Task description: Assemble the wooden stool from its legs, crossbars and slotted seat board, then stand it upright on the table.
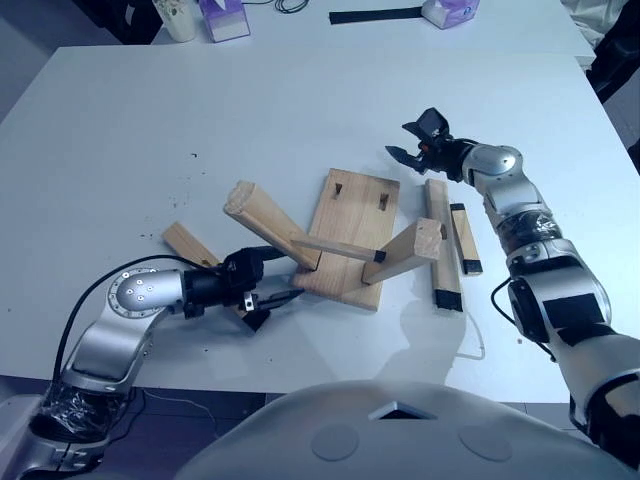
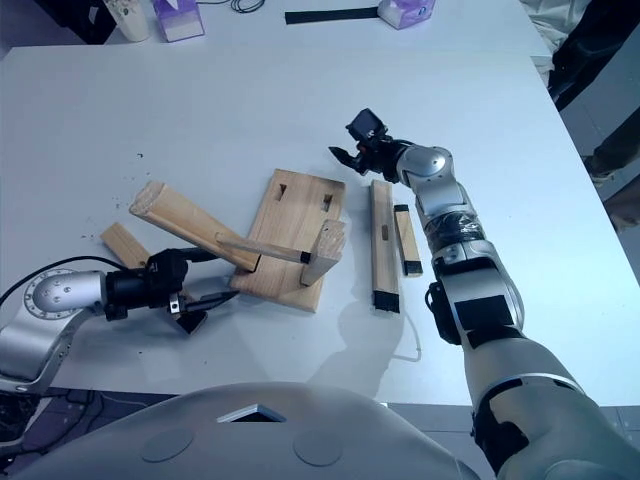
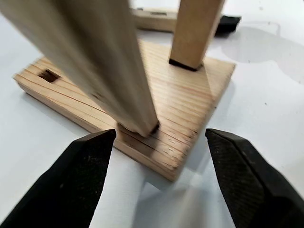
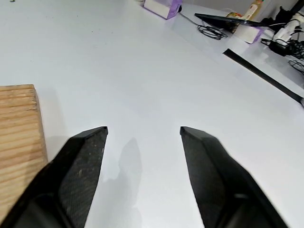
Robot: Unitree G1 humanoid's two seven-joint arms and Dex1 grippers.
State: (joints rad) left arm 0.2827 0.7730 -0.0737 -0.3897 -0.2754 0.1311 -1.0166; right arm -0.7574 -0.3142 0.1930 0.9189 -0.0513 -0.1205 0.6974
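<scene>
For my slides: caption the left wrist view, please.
Open left gripper facing the seat board edge, two legs rising from the board.

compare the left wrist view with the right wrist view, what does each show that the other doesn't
Left wrist alone: two legs rising from the seat board, an empty slot. Right wrist alone: purple box, black strip and cables far across the table. Both: seat board, table, and open jaws, of the left gripper and right gripper.
</scene>
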